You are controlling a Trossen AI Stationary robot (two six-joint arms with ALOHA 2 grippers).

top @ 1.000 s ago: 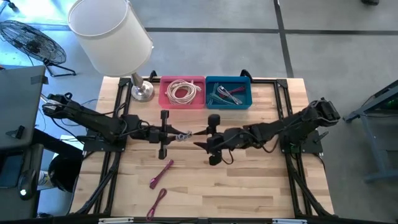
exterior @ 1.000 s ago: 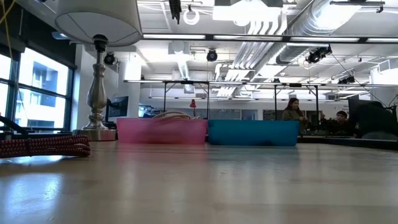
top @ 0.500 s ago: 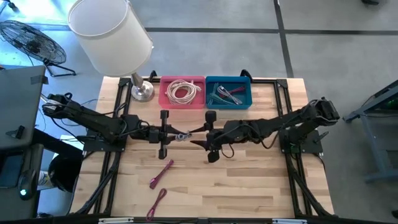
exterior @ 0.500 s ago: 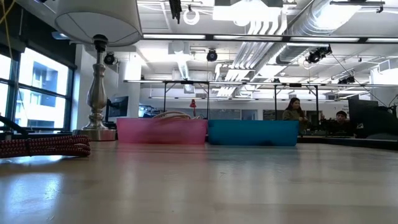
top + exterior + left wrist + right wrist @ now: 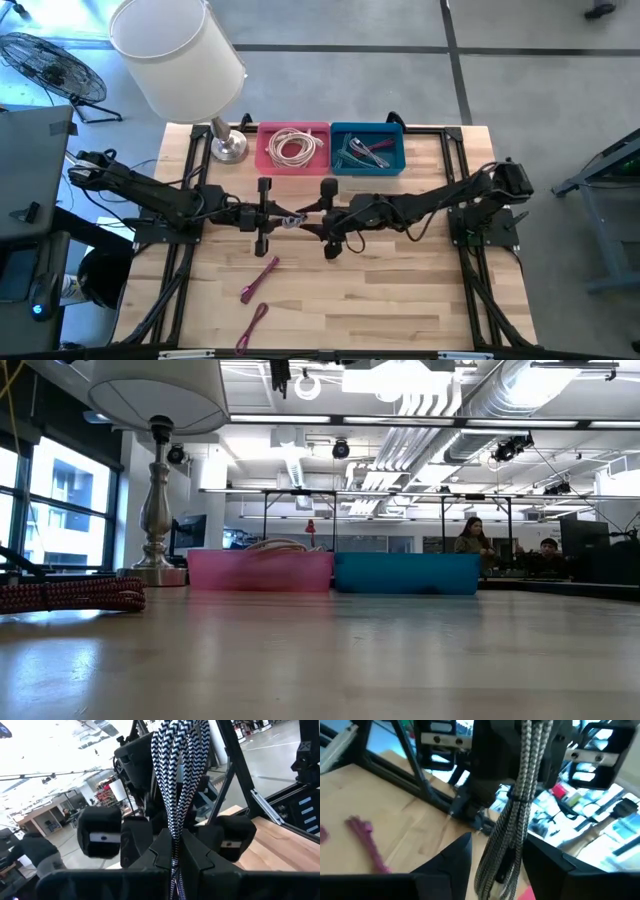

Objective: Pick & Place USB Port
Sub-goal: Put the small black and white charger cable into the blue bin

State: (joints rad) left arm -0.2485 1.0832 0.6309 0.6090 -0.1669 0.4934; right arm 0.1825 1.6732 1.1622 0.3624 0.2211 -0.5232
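A black-and-white braided USB cable bundle (image 5: 291,218) hangs in the air over the middle of the table, between my two grippers. My left gripper (image 5: 268,216) comes from the table's left and is shut on it. My right gripper (image 5: 314,222) faces it from the right and is open. In the right wrist view the bundle (image 5: 517,810) stands in the gap between my right gripper's (image 5: 500,865) fingers, with space showing on both sides. The low view shows neither gripper. My left gripper pinches the cable bundle between its two fingers, and several strands run into the shut tips (image 5: 173,851). The fingers come level from the table's left. The bundle is lifted clear of the table and sticks out beyond the fingertips toward my right gripper.
A pink bin (image 5: 265,160) with a coiled white cable and a blue bin (image 5: 400,160) with small items stand at the far edge, next to a lamp (image 5: 228,148). Two magenta cables (image 5: 260,278) lie on the near left part of the table. The near right part is bare wood.
My right gripper has moved toward the table's left, closing on the cable bundle and my left gripper, until its open fingers stand on either side of the bundle. My left gripper and the bundle have stayed where they were.
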